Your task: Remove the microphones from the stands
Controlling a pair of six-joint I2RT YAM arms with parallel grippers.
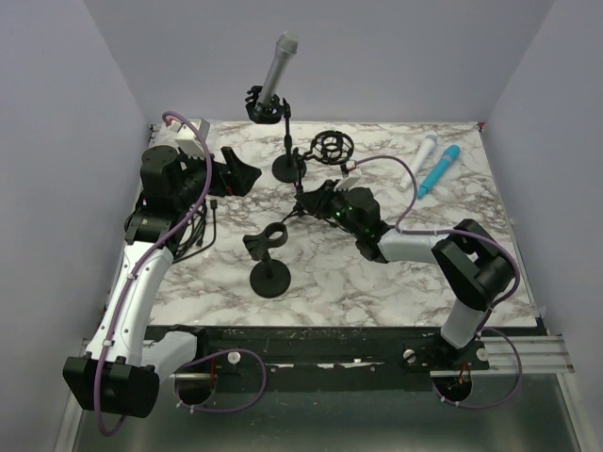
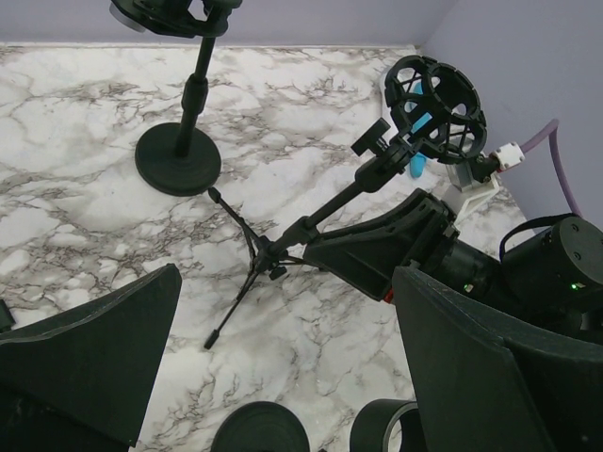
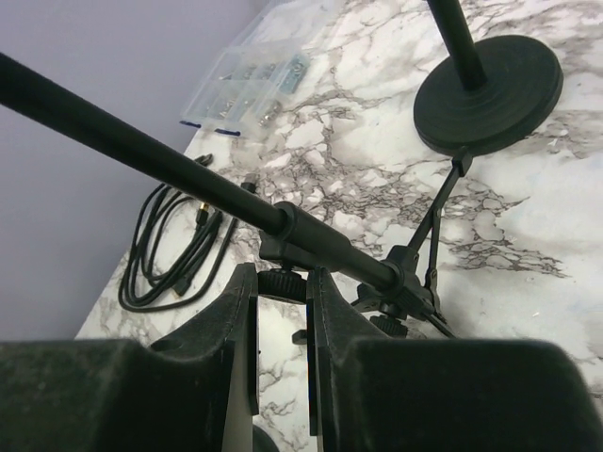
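Left gripper [image 2: 285, 278] spread (empty), right gripper [image 3: 281, 282] clamped on tripod stand [image 3: 188, 174], microphone [image 1: 280, 64] in far stand [image 1: 285, 168]

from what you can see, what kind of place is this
Probably a robot test cell: marble-patterned table boxed in by plain walls, left arm and right arm bolted to a rail, a microphone on its stand and a tripod stand as props.

tripod stand [image 2: 325, 210] w/ shock mount [image 2: 435, 104], round-base stand [image 2: 177, 162]
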